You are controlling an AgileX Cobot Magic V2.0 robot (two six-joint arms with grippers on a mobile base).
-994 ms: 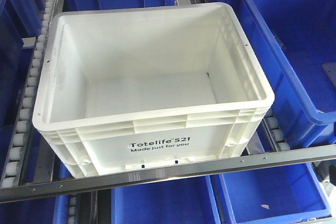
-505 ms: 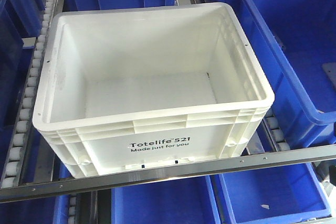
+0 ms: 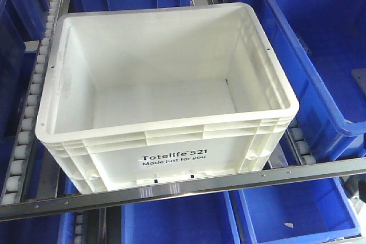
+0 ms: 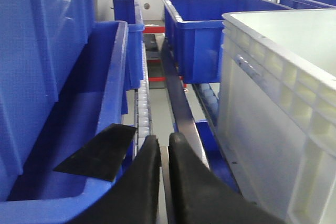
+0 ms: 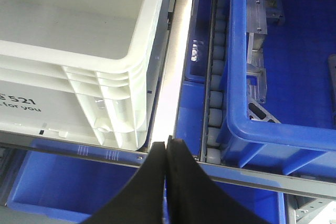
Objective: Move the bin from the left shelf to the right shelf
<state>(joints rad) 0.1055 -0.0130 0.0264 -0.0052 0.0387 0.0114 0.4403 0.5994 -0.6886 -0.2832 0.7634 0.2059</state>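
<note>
You've got the white bin (image 3: 166,95) sitting empty on the roller shelf (image 3: 26,135), behind the front metal rail (image 3: 229,186), w/ blue bins (image 3: 326,55) all round. Left gripper (image 4: 164,145) beside its left wall, fingers nearly together, holding nothing. Right gripper (image 5: 167,145) at its front-right corner, pinched closed, also empty.

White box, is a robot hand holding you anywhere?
No. Both the left gripper and right gripper are shut on nothing, beside the bin.

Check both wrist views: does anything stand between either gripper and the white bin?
Nothing visible does. The left gripper, jaws shut, sits beside the white bin's side wall with only open rail between. The right gripper, also shut, hangs just off the bin's front corner above the metal shelf bar.
</note>
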